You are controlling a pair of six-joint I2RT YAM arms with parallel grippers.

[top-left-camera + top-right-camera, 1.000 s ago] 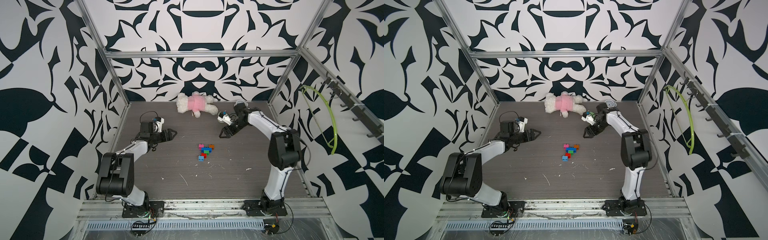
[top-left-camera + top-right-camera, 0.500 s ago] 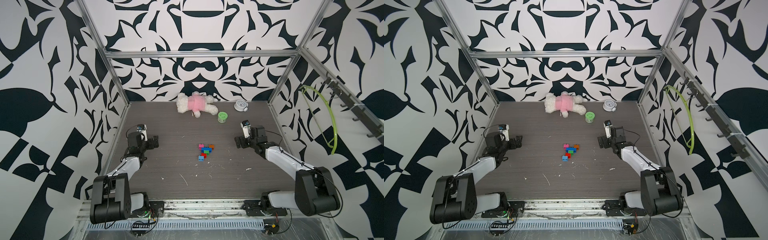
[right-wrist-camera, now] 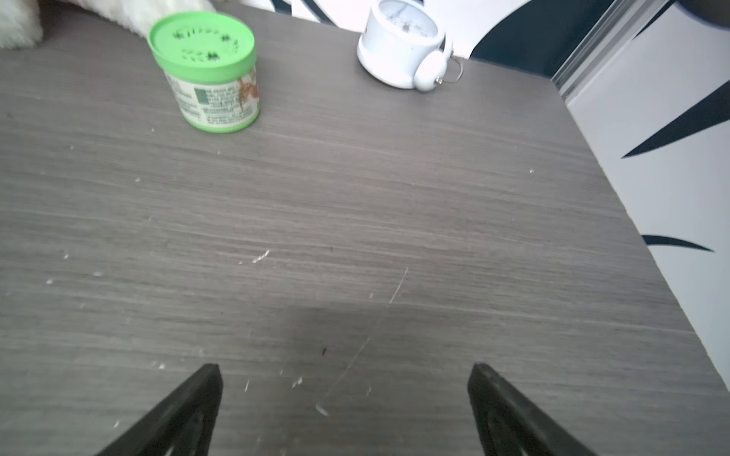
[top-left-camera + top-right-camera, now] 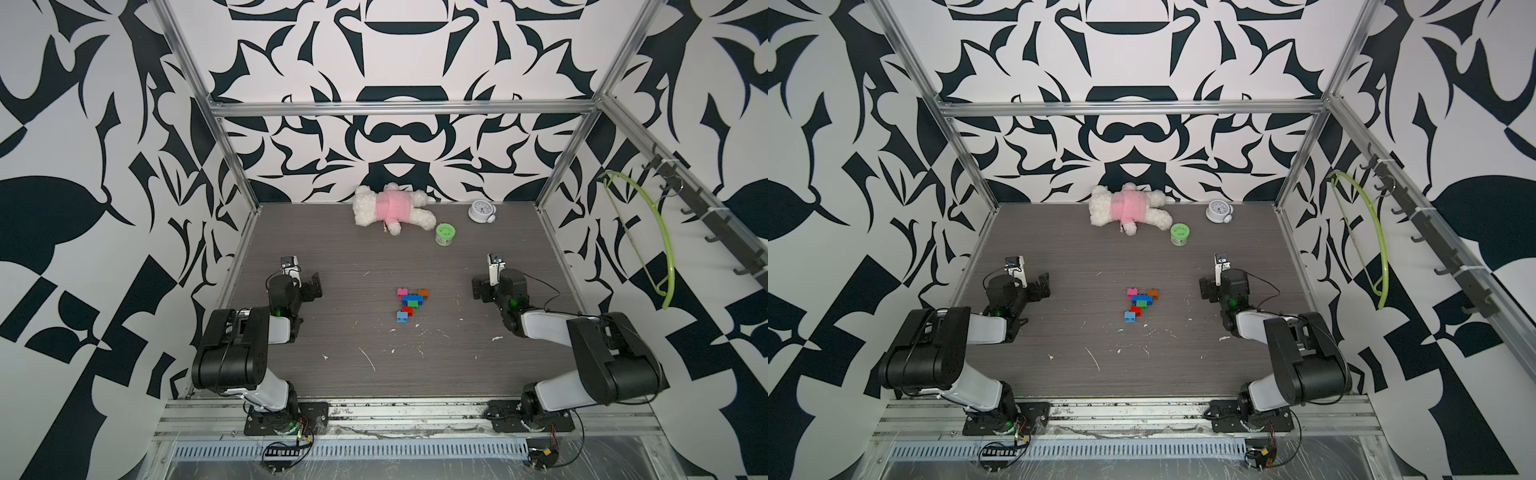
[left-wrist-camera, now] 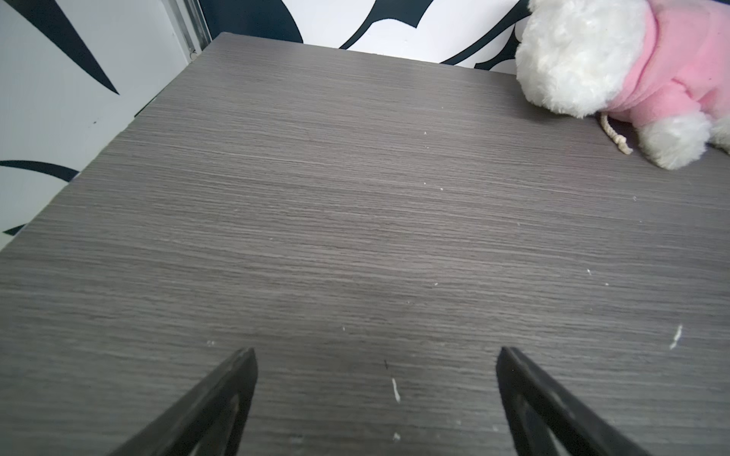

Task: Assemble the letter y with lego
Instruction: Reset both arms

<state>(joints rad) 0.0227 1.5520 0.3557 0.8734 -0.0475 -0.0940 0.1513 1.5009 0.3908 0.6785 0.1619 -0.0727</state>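
The lego stands joined as the letter y (image 4: 410,303) lying flat at the table's middle, seen in both top views (image 4: 1140,303). It has a pink tip (image 4: 402,292), an orange tip (image 4: 423,293), a blue bar (image 4: 411,299), then green (image 4: 415,304), red (image 4: 408,310) and light blue (image 4: 401,317) down the stem. My left gripper (image 4: 311,286) hovers well to its left, open and empty (image 5: 375,351). My right gripper (image 4: 478,289) is well to its right, also open with only bare table between its fingers (image 3: 345,366). Neither wrist view shows the lego.
A white plush toy in pink (image 4: 390,208) lies at the back wall. A green round tub (image 4: 444,234) and a white alarm clock (image 4: 481,212) stand at the back right. A green hanger (image 4: 648,232) hangs on the right wall. White flecks dot the table.
Both arms have drawn back from the table's middle and back into folded poses at the sides. The tub and clock, hidden by the right arm before, now show. The letter y has not moved.
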